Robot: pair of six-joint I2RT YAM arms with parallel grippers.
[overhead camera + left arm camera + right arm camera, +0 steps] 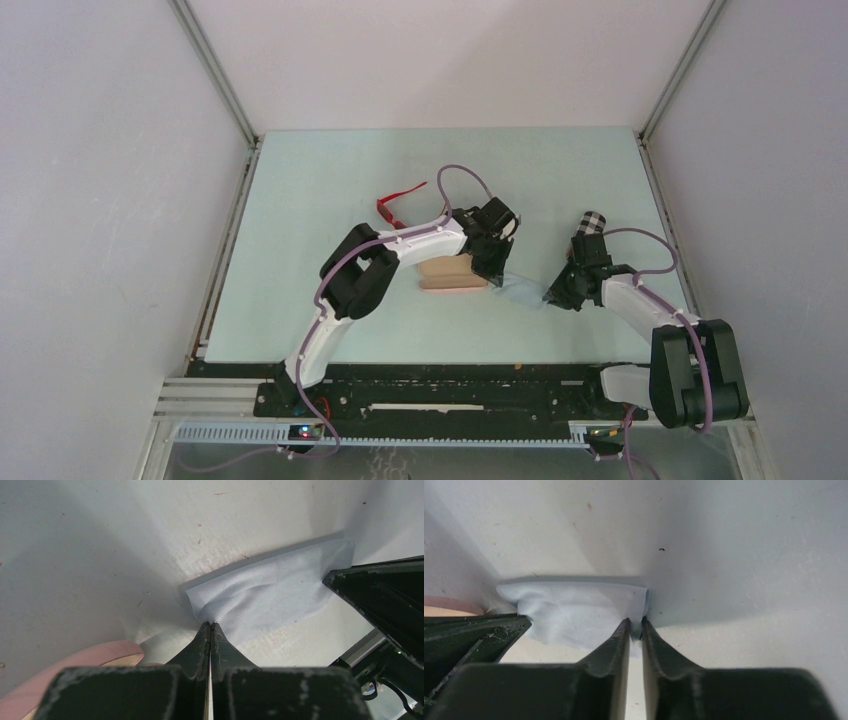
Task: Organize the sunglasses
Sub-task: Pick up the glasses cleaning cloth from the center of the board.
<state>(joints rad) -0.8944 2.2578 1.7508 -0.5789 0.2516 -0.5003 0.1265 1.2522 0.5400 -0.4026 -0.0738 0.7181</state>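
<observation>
Cloth-handling step within the sunglasses task. Here the left gripper [210, 626] is clamped tight on one edge of the pale blue cloth [270, 592], which puckers at its tips. The right gripper [635, 625] has its fingers nearly together about the opposite edge with a thin gap showing, and whether it truly grips cannot be told.

The cloth lies on the table [330, 170] right of centre, toward the near edge, just beside the pink case [452, 275]. The plaid case [593, 221] stands beyond the right gripper. The red sunglasses [396, 205] rest well apart from the cloth, left of centre toward the far edge (the orange-tinted pair is not seen in any view).

Judged step: taking the cloth up by two edges. To do it well, the right fingers should bite fabric only, not the table. Both arms should rise together and level, holding the cloth lightly taut without tugging it from either pinch, and clear of the pink case.
</observation>
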